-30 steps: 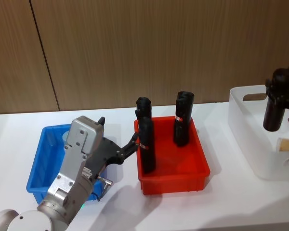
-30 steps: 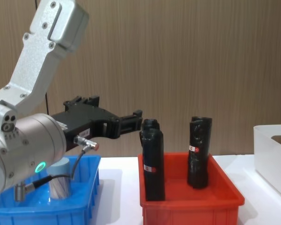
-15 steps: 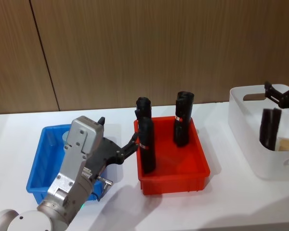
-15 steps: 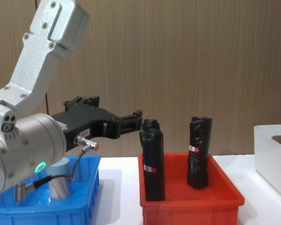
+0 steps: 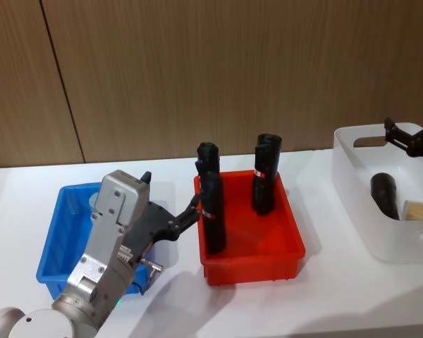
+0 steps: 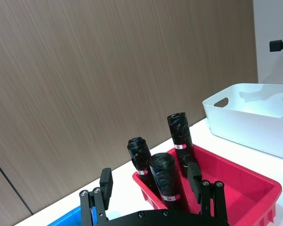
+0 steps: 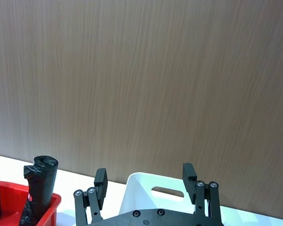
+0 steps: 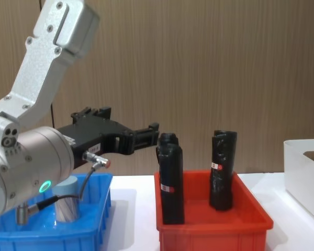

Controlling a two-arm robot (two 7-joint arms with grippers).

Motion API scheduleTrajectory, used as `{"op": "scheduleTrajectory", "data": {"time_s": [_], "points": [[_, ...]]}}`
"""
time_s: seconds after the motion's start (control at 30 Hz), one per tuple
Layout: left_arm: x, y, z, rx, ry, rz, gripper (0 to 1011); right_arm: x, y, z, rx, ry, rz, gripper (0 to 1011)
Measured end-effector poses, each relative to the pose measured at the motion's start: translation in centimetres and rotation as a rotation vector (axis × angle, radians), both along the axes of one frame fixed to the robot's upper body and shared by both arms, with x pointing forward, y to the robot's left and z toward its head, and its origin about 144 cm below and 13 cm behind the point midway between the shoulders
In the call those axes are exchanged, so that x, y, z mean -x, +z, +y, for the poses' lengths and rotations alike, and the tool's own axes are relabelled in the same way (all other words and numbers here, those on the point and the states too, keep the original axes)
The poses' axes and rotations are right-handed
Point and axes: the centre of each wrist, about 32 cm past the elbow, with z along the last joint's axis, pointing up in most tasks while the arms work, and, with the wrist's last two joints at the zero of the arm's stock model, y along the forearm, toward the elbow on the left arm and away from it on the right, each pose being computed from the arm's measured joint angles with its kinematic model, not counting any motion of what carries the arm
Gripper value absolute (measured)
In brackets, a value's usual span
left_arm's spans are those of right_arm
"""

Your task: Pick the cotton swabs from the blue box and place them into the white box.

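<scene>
Holding both grippers, left (image 6: 153, 188) and right (image 7: 146, 186), open and empty; one cotton swabs tub (image 8: 66, 205) remains in blue box (image 8: 97, 230); black roll (image 5: 385, 193) lies in white box (image 5: 352, 190).

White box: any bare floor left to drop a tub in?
The white box has bare floor at its back, behind the black roll lying inside. The front is crowded by that roll and a pale item. The right pincer hovers open above.
</scene>
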Motion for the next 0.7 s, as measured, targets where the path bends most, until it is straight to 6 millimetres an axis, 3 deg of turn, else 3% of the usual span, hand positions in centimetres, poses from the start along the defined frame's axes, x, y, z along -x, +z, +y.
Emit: {"op": "scheduleTrajectory", "data": {"time_s": [0.7], "points": [[0.0, 0.0, 0.0, 0.0, 0.0, 0.0, 1004, 0.09, 0.07, -0.04, 0.002, 0.001, -0.006, 1002]]}}
